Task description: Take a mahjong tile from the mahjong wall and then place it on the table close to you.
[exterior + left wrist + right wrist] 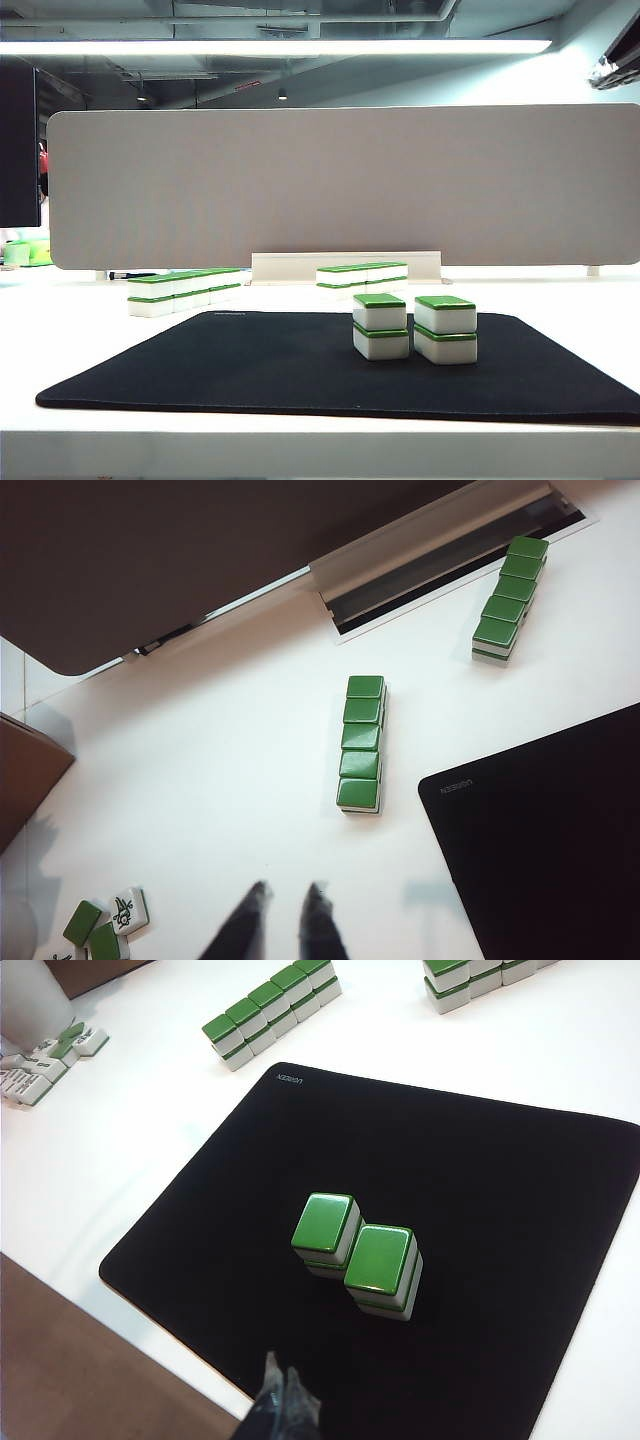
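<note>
ahead of the clenched, empty left fingers [283, 920] lies bare bench [200, 780], then the mahjong wall [361, 743]; the right fingers [283, 1400], clenched, hang near the mat's [480, 1160] edge.

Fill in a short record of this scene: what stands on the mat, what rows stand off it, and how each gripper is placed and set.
On mat: two tile stacks, each two high, side by side on the black mat
Off mat: two tile rows on the white table, the nearer row and a farther row
Loose tiles: a few near the table edge
Left gripper: above bare table, near the nearer row, holds nothing, nearly shut
Right gripper: over the mat's edge, shut, empty
</note>
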{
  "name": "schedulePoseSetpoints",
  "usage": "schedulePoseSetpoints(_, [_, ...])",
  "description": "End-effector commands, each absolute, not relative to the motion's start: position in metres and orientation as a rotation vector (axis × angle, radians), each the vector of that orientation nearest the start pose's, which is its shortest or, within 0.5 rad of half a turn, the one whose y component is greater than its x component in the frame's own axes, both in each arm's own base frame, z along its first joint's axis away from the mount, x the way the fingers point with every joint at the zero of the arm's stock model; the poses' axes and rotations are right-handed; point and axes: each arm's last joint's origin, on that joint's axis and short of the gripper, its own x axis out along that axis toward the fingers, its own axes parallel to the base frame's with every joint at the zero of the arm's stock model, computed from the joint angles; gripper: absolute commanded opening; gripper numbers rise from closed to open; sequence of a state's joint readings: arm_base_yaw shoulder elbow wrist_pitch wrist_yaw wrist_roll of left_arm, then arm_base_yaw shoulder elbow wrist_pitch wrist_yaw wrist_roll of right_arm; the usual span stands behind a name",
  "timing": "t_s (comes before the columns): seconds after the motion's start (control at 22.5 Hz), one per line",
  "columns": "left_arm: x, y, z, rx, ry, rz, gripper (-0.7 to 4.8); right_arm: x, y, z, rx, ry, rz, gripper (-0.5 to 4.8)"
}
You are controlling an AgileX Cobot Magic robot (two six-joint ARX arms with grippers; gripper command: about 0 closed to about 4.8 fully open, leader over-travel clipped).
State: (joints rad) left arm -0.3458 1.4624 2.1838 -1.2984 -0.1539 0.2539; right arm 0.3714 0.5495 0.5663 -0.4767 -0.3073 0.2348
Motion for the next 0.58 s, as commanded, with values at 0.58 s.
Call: schedulePoseSetpoints(0.58, [0.219,-0.068,0.452,0.262,0.129,-0.23,0.44,0.113,0.053,0.266,0.204,0.523,0.612,-0.01])
